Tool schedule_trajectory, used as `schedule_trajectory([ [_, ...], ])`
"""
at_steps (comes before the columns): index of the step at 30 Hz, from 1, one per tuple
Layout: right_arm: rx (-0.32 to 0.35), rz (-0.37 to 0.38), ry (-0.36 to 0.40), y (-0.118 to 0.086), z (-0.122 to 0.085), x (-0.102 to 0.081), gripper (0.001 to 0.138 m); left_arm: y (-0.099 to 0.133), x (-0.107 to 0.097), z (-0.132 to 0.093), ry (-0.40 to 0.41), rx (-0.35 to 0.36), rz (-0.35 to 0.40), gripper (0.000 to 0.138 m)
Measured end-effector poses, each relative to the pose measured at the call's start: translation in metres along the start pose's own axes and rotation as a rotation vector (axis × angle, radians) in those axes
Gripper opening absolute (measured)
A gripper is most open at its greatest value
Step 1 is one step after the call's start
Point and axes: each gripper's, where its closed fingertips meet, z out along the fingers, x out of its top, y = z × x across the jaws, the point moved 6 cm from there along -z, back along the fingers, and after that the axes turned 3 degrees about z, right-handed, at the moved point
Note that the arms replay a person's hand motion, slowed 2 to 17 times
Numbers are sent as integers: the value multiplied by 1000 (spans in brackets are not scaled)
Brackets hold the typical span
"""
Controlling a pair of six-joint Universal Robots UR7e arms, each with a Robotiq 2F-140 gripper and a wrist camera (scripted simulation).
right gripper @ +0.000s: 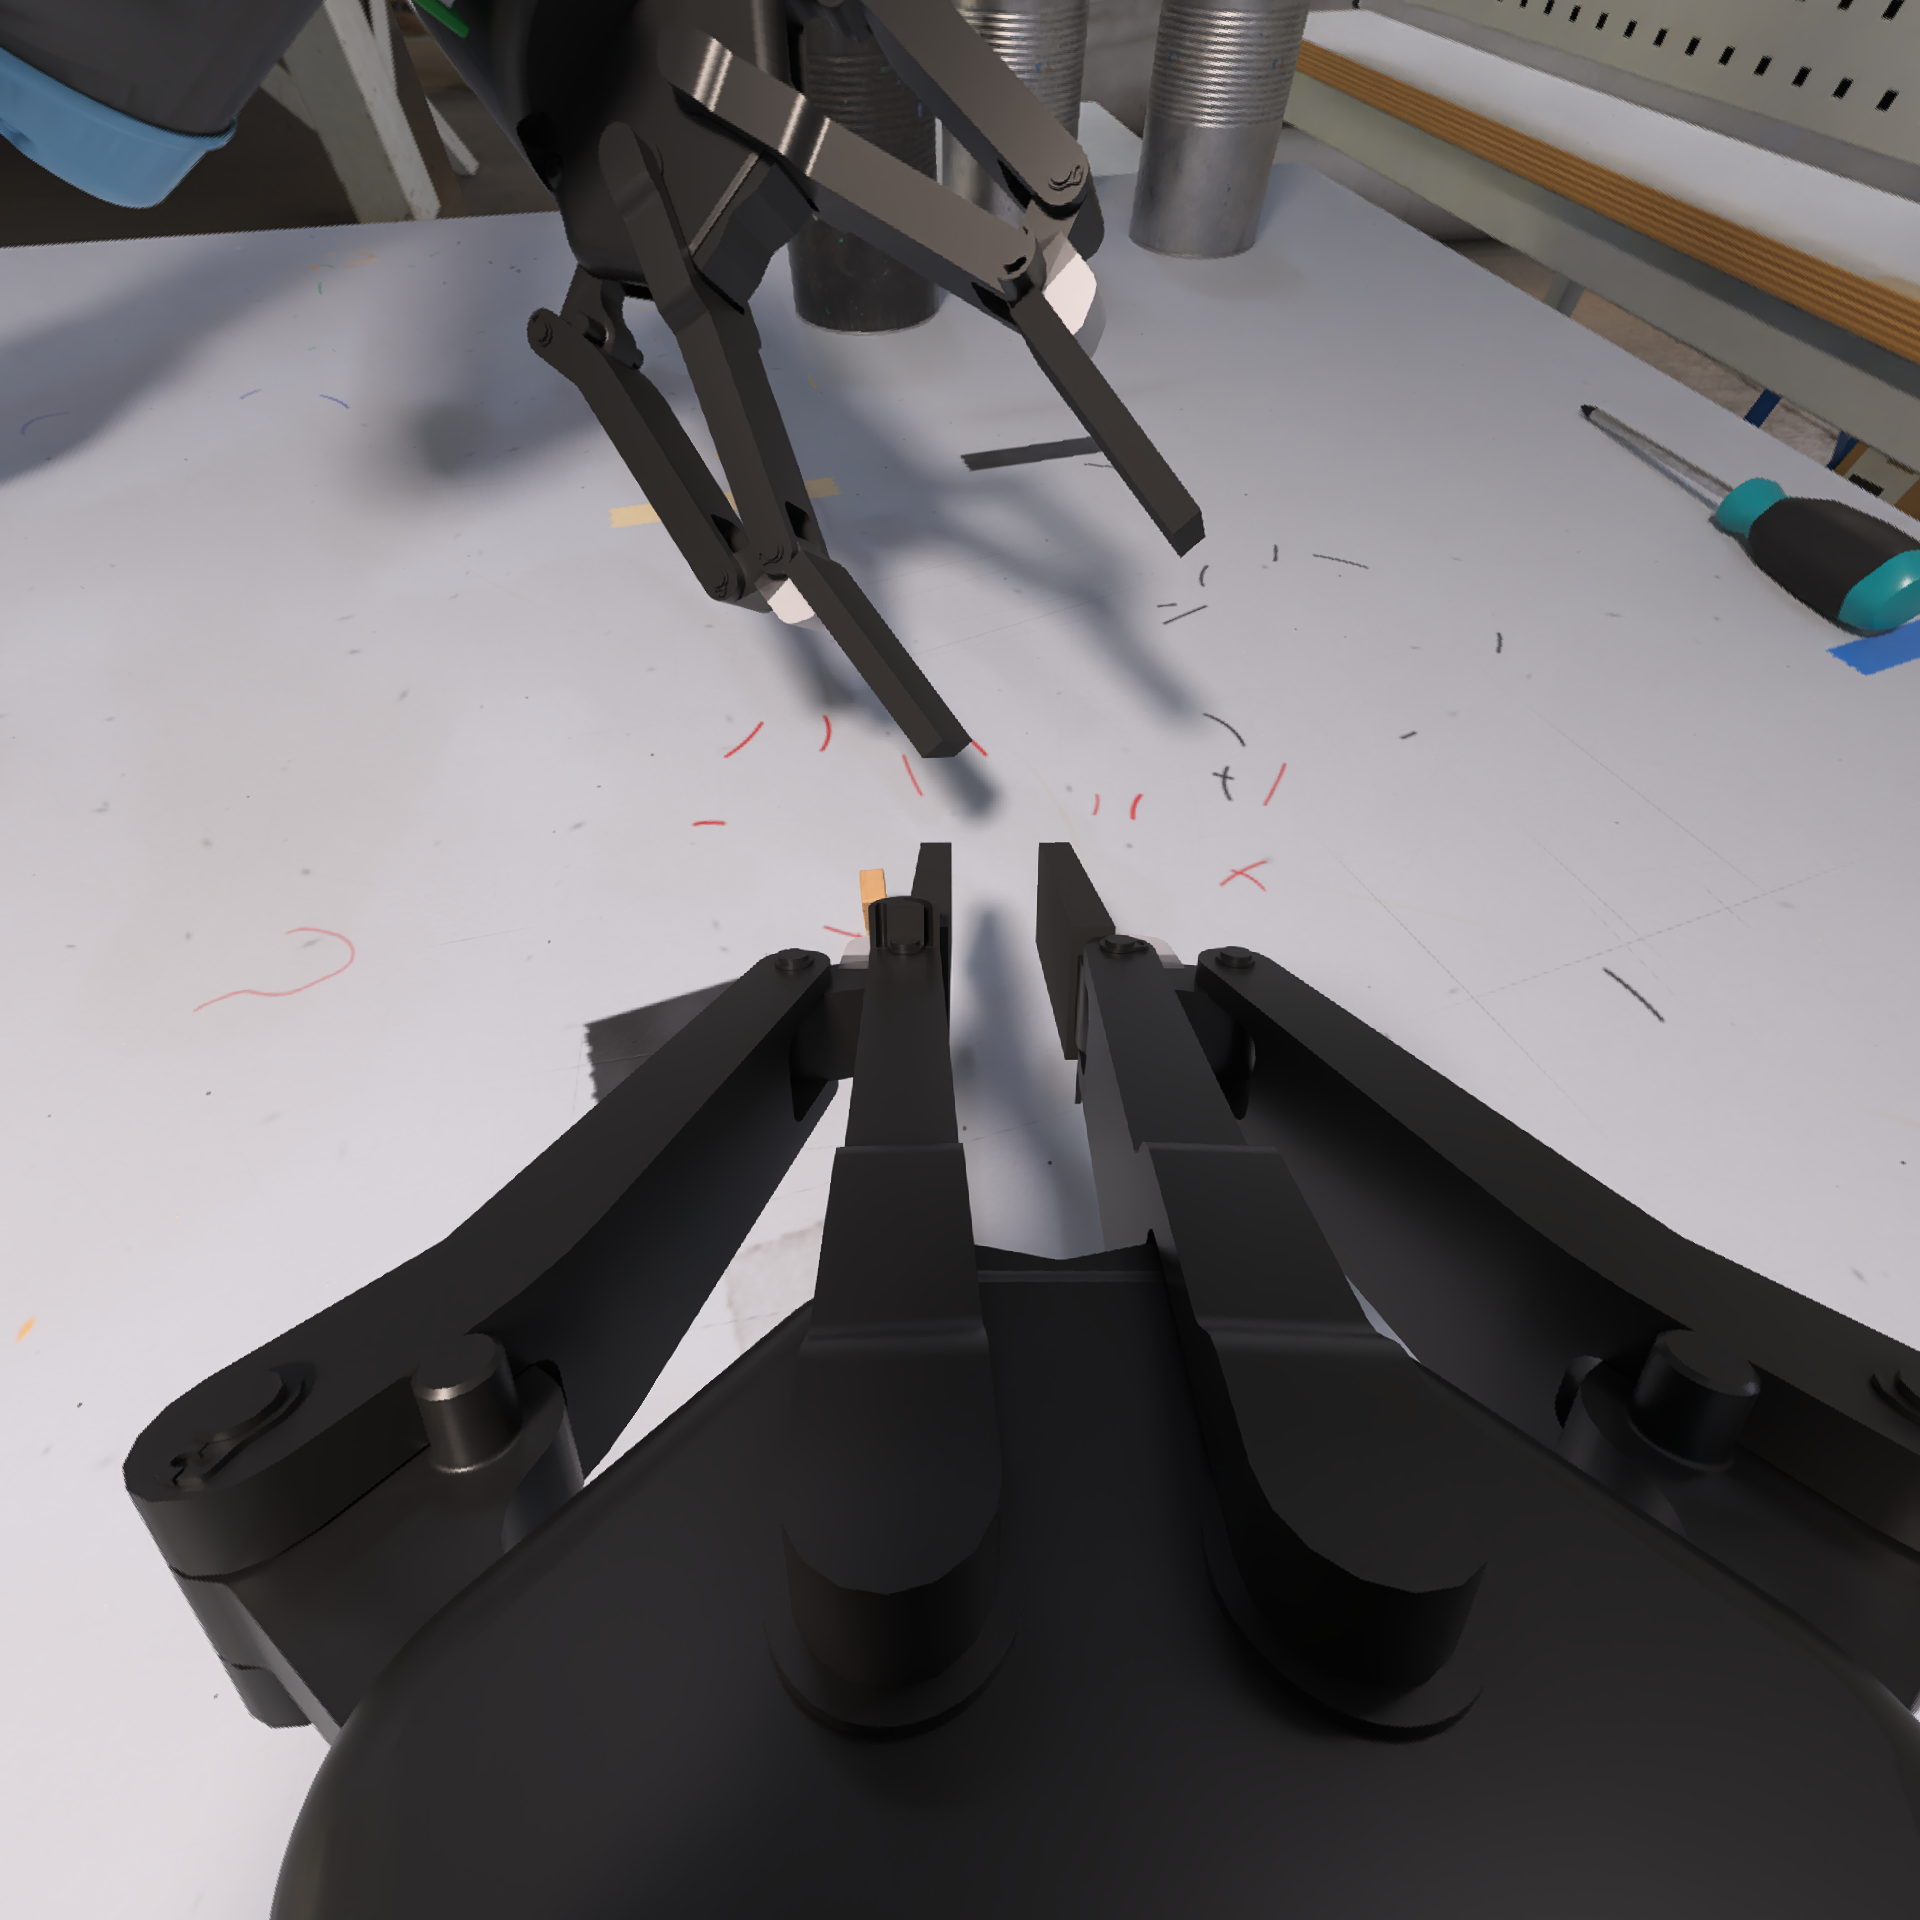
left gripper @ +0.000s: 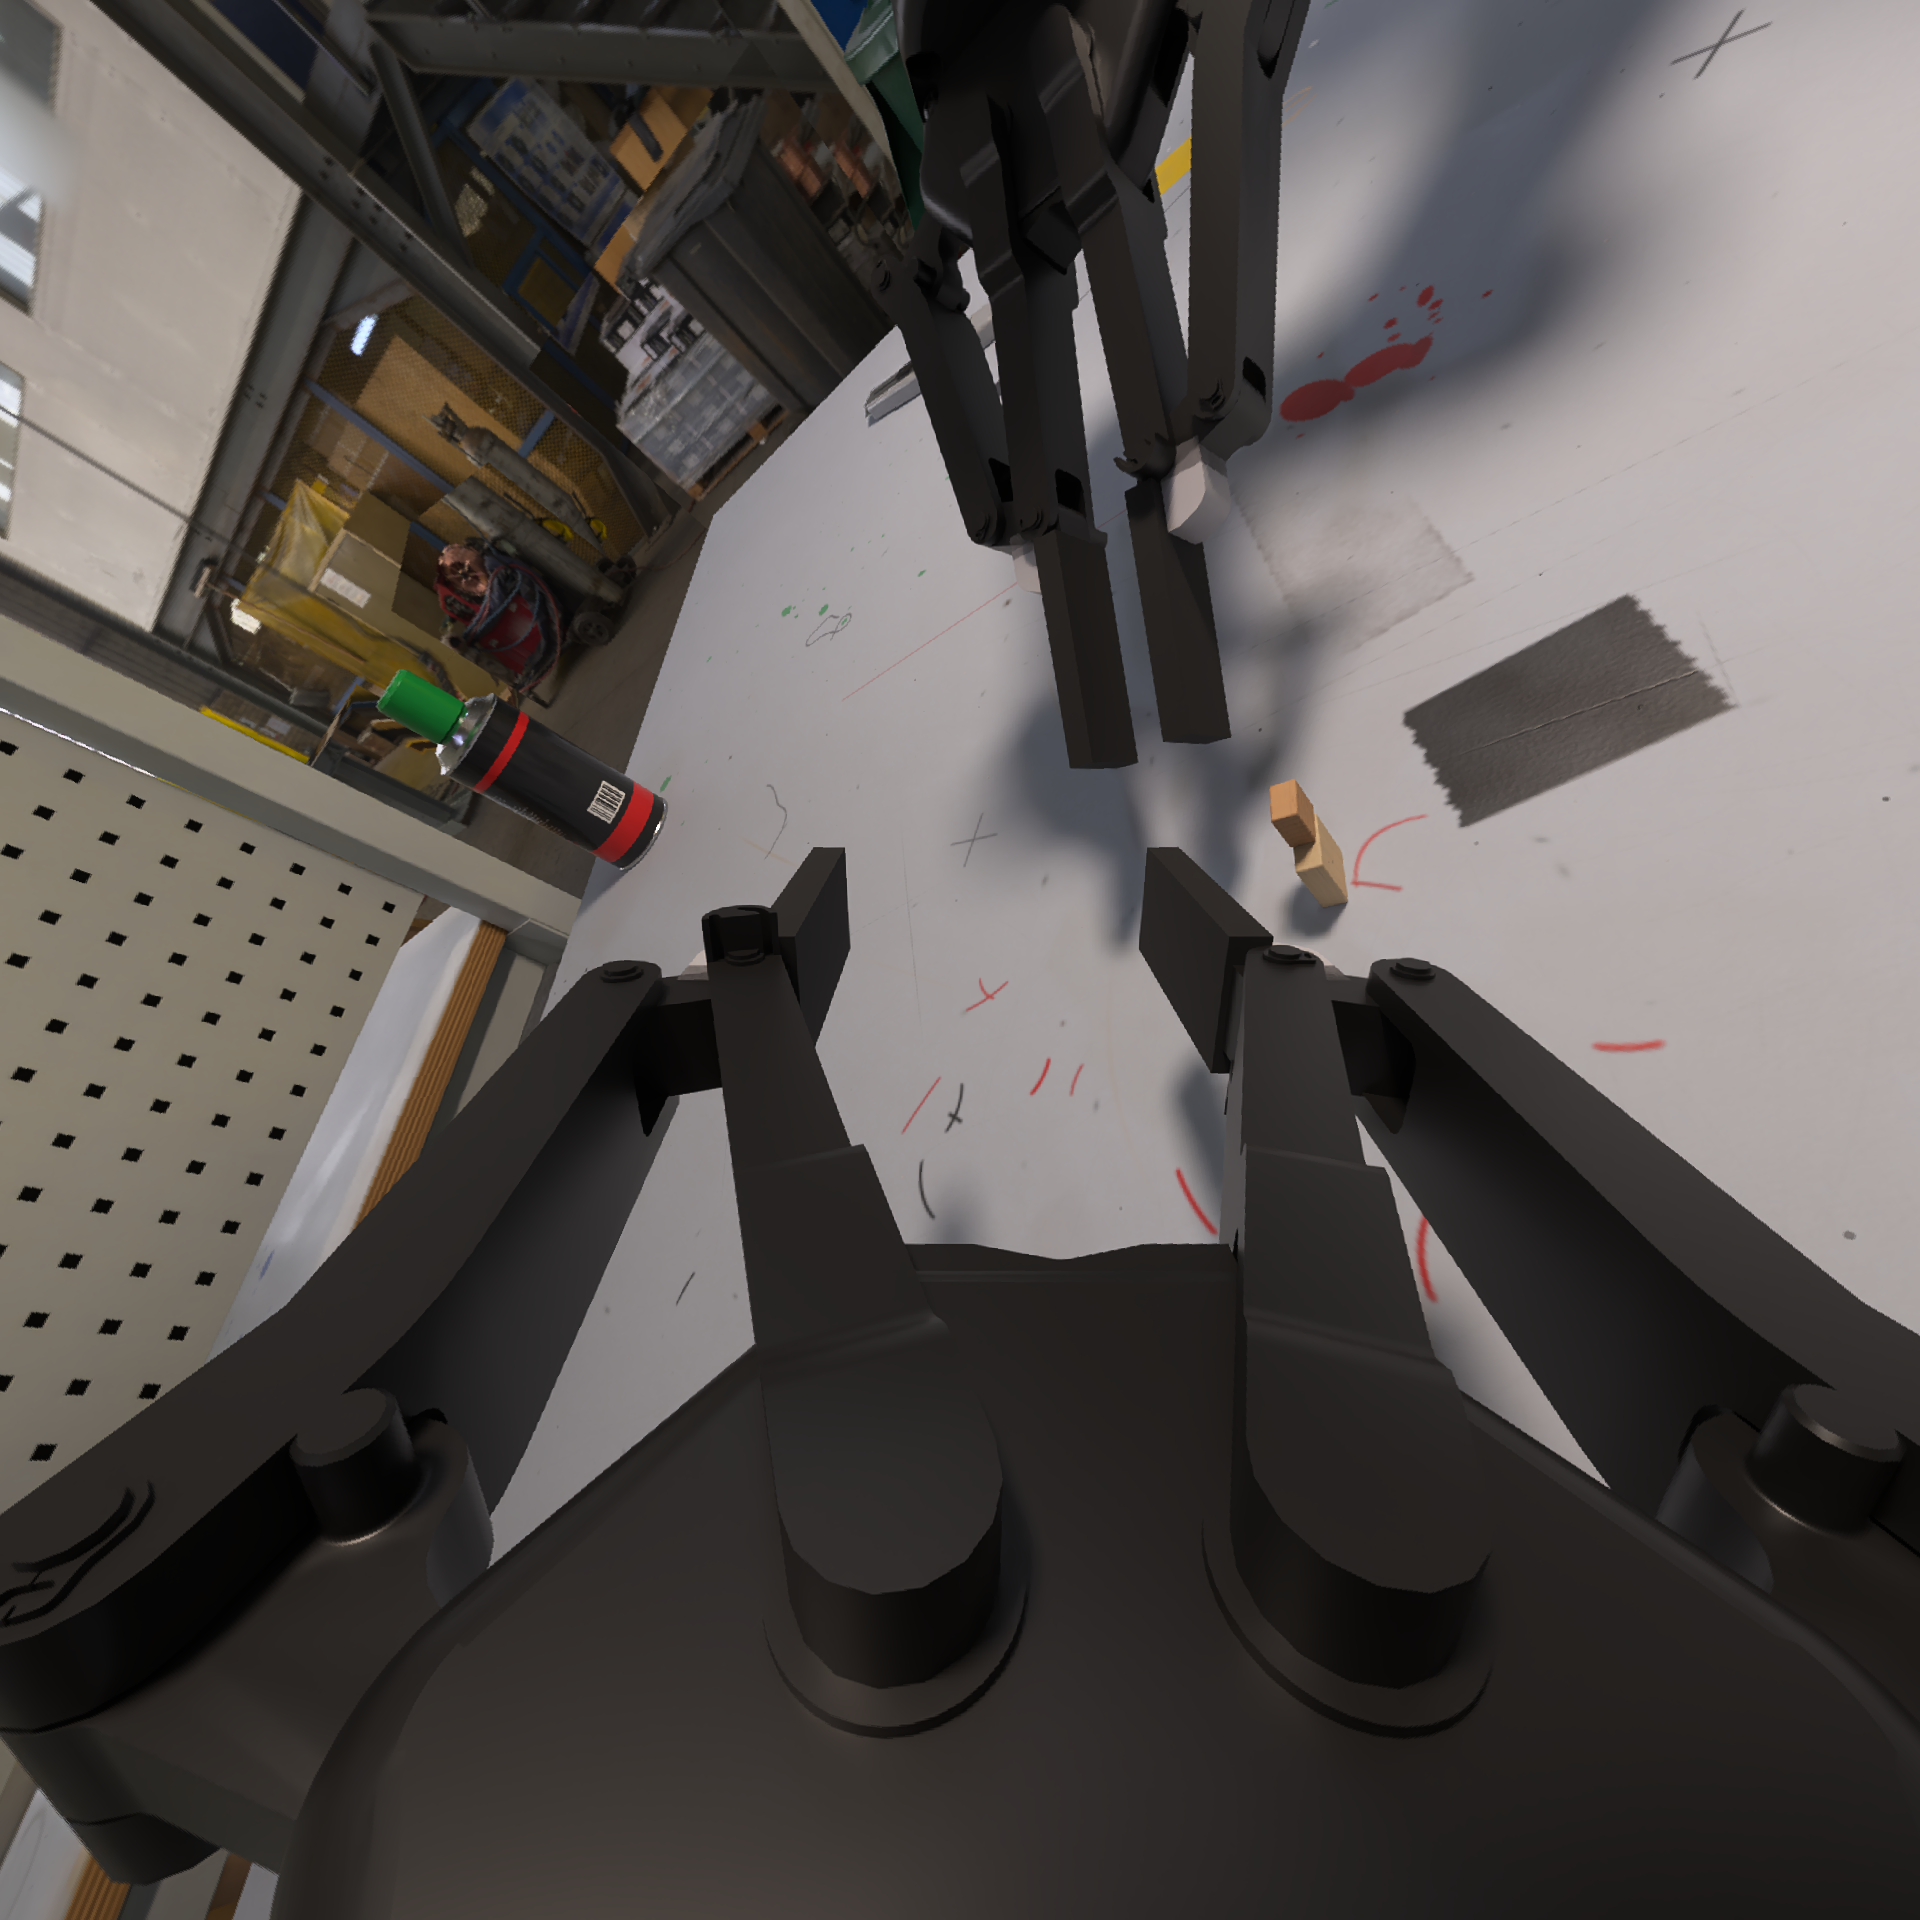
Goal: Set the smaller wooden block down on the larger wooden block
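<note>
In the left wrist view a small orange-brown wooden block point(left gripper: 1291, 810) rests on top of a larger, paler wooden block point(left gripper: 1323, 871), offset toward one end, on the white table point(left gripper: 1662, 1039). My left gripper point(left gripper: 997, 883) is open and empty, left of and short of the blocks. My right gripper point(left gripper: 1148, 740) hangs over the table right of the blocks, jaws a narrow gap apart with nothing between them. In the right wrist view my right gripper point(right gripper: 995, 857) hides most of the blocks; only a sliver of the orange block point(right gripper: 871, 894) shows beside its left finger. The left gripper point(right gripper: 1065, 642) shows beyond, wide open.
A black spray can with a green cap point(left gripper: 551, 774) stands at the table's edge. A teal-and-black screwdriver point(right gripper: 1808, 540) lies at the right. Metal cylinders point(right gripper: 1216, 135) stand at the back. A pegboard point(left gripper: 156, 1039) is beyond the table edge.
</note>
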Motion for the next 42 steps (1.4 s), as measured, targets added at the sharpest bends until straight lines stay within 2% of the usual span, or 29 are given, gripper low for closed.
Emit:
schedule_trajectory([
  [6,-1,12,-3,1,1,0,22,0,-1,0,0,-11,-15,75],
  [10,0,33,14,4,0,2,22,0,-5,2,0,-49,-75,75],
  [14,-12,52,41,9,-3,4,23,-2,-14,5,-12,-114,-196,75],
  [23,-56,48,97,14,-15,7,24,-6,-34,13,-3,-295,-537,75],
  [28,-73,37,127,15,-18,7,24,-9,-43,18,4,-365,-656,75],
  [33,-74,16,139,16,-19,6,24,-9,-46,23,37,-433,-706,75],
  [42,-70,-39,161,21,-20,9,24,-11,-41,30,132,-545,-686,75],
])
